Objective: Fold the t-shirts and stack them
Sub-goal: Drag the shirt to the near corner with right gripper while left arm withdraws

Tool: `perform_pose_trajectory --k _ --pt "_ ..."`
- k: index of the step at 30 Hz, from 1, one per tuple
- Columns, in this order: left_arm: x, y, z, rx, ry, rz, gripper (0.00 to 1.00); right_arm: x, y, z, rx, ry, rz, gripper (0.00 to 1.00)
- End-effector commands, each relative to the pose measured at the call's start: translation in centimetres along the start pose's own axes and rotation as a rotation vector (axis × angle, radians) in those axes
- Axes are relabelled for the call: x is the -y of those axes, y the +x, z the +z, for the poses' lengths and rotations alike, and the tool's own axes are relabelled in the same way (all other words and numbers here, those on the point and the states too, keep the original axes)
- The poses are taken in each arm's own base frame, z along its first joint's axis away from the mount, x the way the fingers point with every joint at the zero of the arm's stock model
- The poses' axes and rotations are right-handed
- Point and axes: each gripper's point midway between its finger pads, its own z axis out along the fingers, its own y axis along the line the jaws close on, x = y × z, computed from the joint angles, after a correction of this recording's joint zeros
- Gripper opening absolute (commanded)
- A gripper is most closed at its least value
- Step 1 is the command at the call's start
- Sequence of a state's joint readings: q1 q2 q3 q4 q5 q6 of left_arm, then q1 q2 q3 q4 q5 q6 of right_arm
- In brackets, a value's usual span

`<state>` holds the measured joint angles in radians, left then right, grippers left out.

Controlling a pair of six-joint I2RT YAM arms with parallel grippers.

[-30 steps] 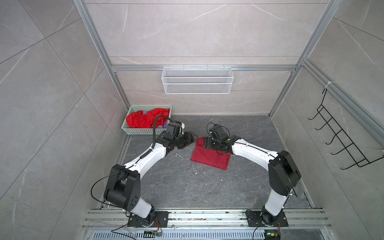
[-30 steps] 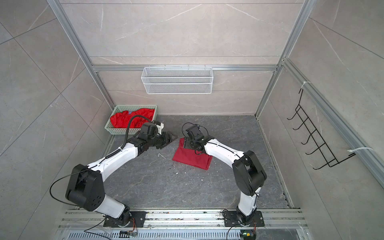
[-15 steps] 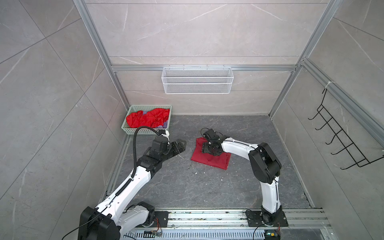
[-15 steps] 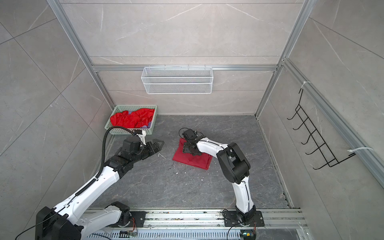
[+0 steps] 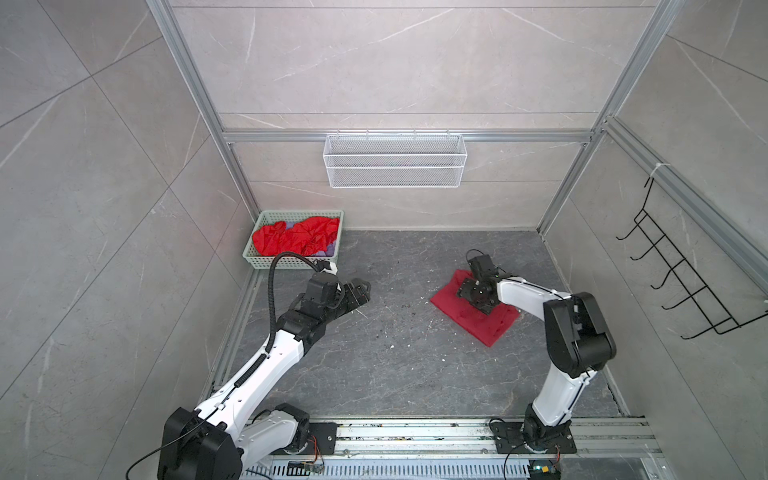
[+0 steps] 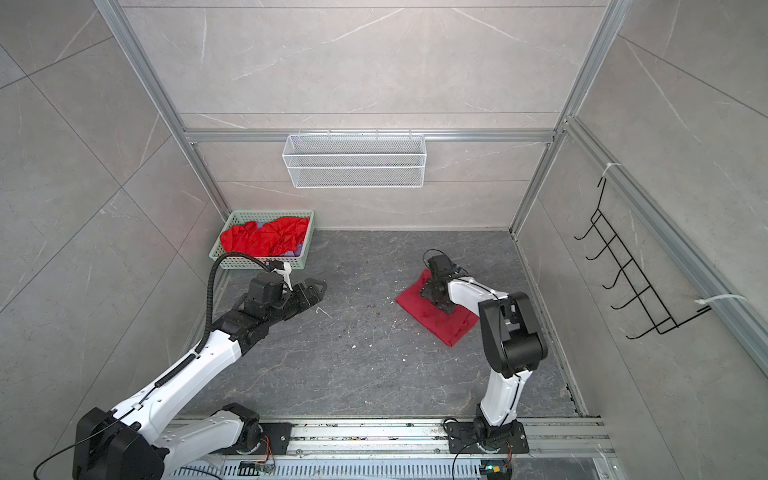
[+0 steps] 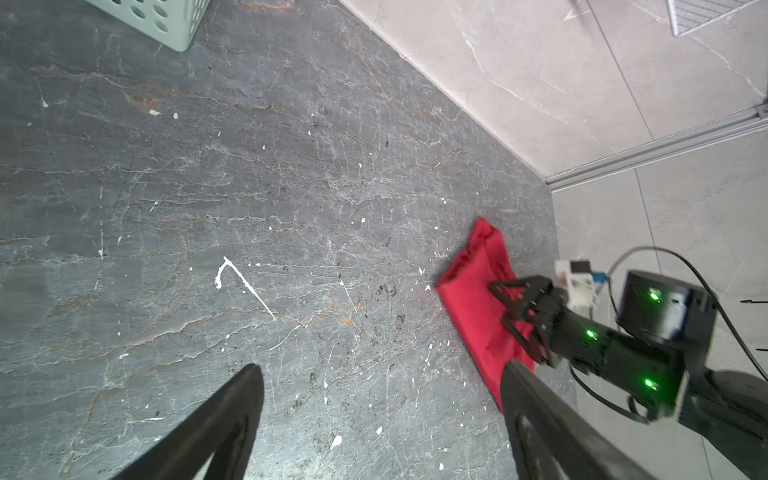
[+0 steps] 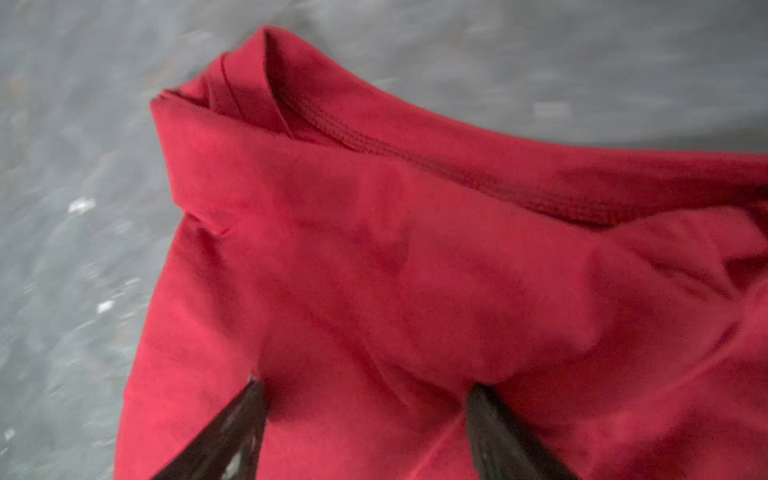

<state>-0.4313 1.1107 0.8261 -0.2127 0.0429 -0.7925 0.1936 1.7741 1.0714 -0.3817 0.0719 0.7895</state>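
Note:
A dark crimson t-shirt (image 5: 494,328) (image 6: 415,305) lies folded flat on the grey floor at the right. My right gripper (image 5: 474,294) (image 6: 434,296) sits on top of it, jaws open, both fingertips pressing into the fabric (image 8: 374,249) without pinching a fold; in the right wrist view grey floor shows beyond the cloth's edge. My left gripper (image 5: 362,291) (image 6: 318,289) (image 7: 380,365) hovers open over bare floor left of the shirt (image 7: 473,291), holding nothing. More red t-shirts (image 5: 299,239) (image 6: 266,239) lie crumpled in the basket.
The pale green basket (image 5: 291,262) (image 6: 257,264) stands in the back left corner by the wall. A white wire basket (image 5: 395,166) hangs on the back wall and a black hook rack (image 5: 681,282) on the right wall. A metal rail (image 5: 415,436) runs along the front.
The folded shirt has slid to the right across the floor under my right gripper. My left gripper drew back left, away from the shirt, and opened wider.

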Motion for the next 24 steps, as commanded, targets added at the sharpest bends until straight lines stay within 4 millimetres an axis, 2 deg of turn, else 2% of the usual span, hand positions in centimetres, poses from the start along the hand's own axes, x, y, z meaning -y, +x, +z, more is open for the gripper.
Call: perform_pose_trajectory --k 1,7,16,19,24 --pt "0.7 -1.1 0.1 0.028 0.016 -0.014 0.91 5.3 0.7 -1.1 -0.052 0.083 0.065 0.78" --pt "1.3 -1.1 0.8 0.012 0.032 -0.015 0.91 12.5 0.0 -1.9 -0.063 0.075 0.247 0.77" --pt "1.7 -1.7 0.7 0.022 0.035 -0.006 0.91 21.3 0.5 -3.4 -0.051 0.140 0.404 0.77" --pt "1.8 -1.7 0.7 0.020 0.034 -0.002 0.91 23.7 1.0 -3.6 -0.045 0.132 0.492 0.77" --pt "1.9 -1.8 0.8 0.017 0.038 -0.001 0.91 26.2 1.3 -4.4 -0.032 0.152 0.560 0.77"
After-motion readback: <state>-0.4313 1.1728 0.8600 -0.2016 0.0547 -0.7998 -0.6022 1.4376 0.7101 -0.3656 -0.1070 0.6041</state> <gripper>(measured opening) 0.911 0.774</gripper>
